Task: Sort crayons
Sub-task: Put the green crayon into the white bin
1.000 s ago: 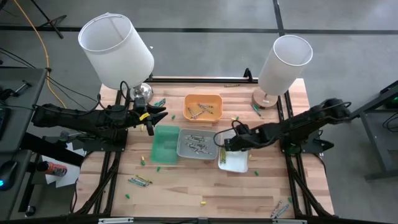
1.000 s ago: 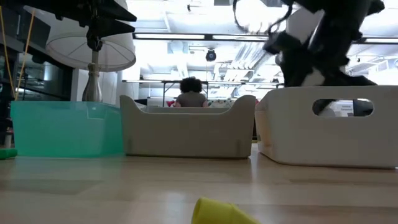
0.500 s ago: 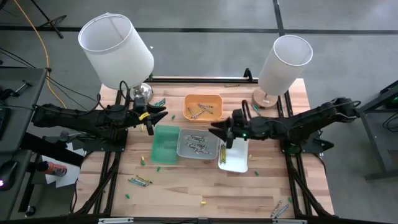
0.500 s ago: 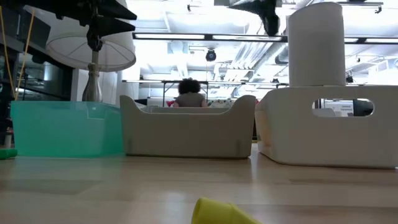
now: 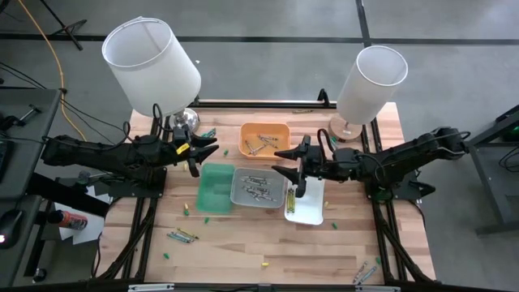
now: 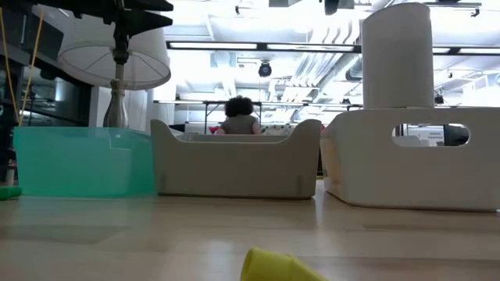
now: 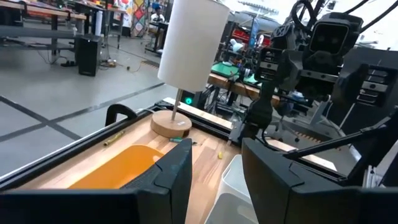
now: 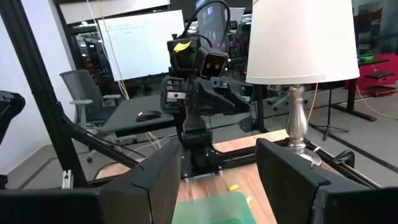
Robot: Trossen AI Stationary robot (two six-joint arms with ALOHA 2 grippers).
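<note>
Crayons (image 5: 259, 145) lie in the orange tray (image 5: 265, 139) and more lie in the grey tray (image 5: 257, 187) in the middle of the table (image 5: 243, 247), seen from above. The green tray (image 5: 216, 188) sits just beside the grey one, and it is empty. A yellow crayon (image 5: 289, 200) lies at the edge of the white tray (image 5: 307, 204). Loose crayons are spread on the wood, some near the front edge. The right gripper (image 5: 282, 160) hangs between the orange tray and the grey tray with its fingers spread apart and nothing in them. The left gripper (image 5: 208, 151) is held up beside the green tray, fingers apart too, holding nothing. Two white lamps stand at the back corners.

From table height, the green tray (image 6: 82, 160), grey tray (image 6: 236, 164) and white tray (image 6: 412, 156) stand in a row. A yellow crayon end (image 6: 277, 265) lies close in front. A person sits far behind.

The left wrist view shows the orange tray (image 7: 115, 168), a lamp (image 7: 186, 53) and the other arm.

The right wrist view shows the green tray (image 8: 211, 208), a lamp (image 8: 301, 43) and the other arm, with an office chair behind.
</note>
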